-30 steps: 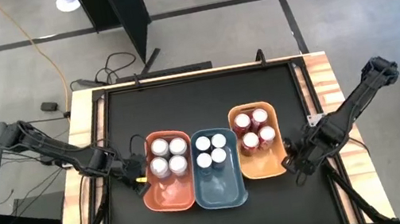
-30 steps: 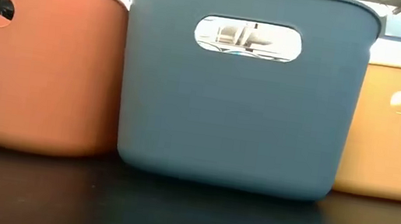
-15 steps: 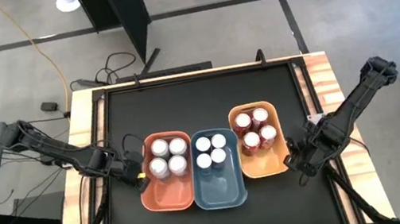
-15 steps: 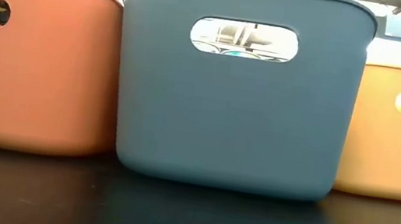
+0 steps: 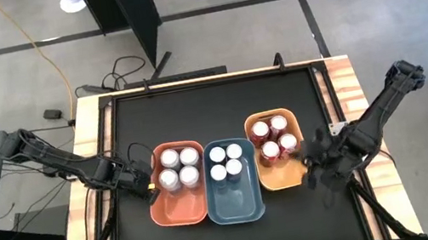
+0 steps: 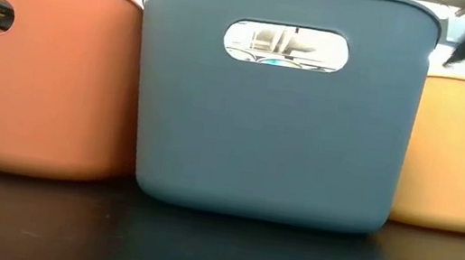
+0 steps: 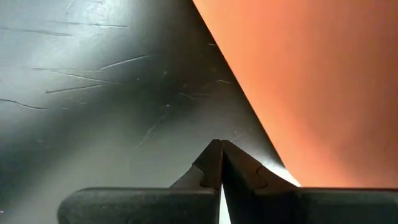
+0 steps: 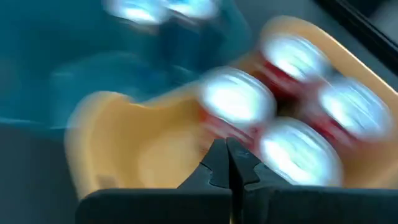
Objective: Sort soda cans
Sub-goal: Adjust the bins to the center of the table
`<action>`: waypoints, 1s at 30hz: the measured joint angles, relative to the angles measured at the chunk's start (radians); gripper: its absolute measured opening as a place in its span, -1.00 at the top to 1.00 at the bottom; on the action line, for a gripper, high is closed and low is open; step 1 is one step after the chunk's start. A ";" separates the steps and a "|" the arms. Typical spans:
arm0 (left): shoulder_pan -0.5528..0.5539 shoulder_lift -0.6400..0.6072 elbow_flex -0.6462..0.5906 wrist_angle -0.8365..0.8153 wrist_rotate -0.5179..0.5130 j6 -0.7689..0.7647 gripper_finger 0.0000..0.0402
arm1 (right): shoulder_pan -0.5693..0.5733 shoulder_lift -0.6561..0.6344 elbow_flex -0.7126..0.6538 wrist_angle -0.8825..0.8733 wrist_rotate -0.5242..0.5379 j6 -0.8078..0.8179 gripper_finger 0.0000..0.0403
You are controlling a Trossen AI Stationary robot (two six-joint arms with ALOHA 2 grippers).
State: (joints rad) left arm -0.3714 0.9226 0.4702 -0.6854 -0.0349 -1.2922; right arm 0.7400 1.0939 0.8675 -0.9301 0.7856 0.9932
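Twelve soda cans are seen upright, sorted four apiece into orange, blue and yellow bins. The right gripper, clenched and empty, is moving fast at the yellow bin's right edge; the left gripper, likewise clenched, is held against the orange bin's wall.

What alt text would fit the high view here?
Three bins sit side by side on a black table: orange bin, blue bin, yellow bin, each holding four soda cans. The shut left gripper and right gripper flank them.
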 joint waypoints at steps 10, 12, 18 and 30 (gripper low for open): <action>0.000 0.000 0.000 0.003 -0.027 0.004 1.00 | 0.018 0.138 -0.003 0.635 -0.250 -0.618 1.00; 0.000 0.000 0.000 0.005 -0.042 0.004 1.00 | 0.017 0.192 -0.004 0.688 -0.296 -0.625 1.00; 0.000 0.000 0.000 0.015 -0.068 0.026 1.00 | 0.019 0.364 -0.005 0.864 -0.377 -0.629 1.00; 0.000 0.000 0.000 0.071 -0.082 0.065 1.00 | 0.000 0.671 0.099 1.013 -0.401 -0.654 1.00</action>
State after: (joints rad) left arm -0.3717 0.9226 0.4698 -0.6140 -0.1165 -1.2270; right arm 0.7398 1.7648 0.9660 0.0830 0.3846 0.3389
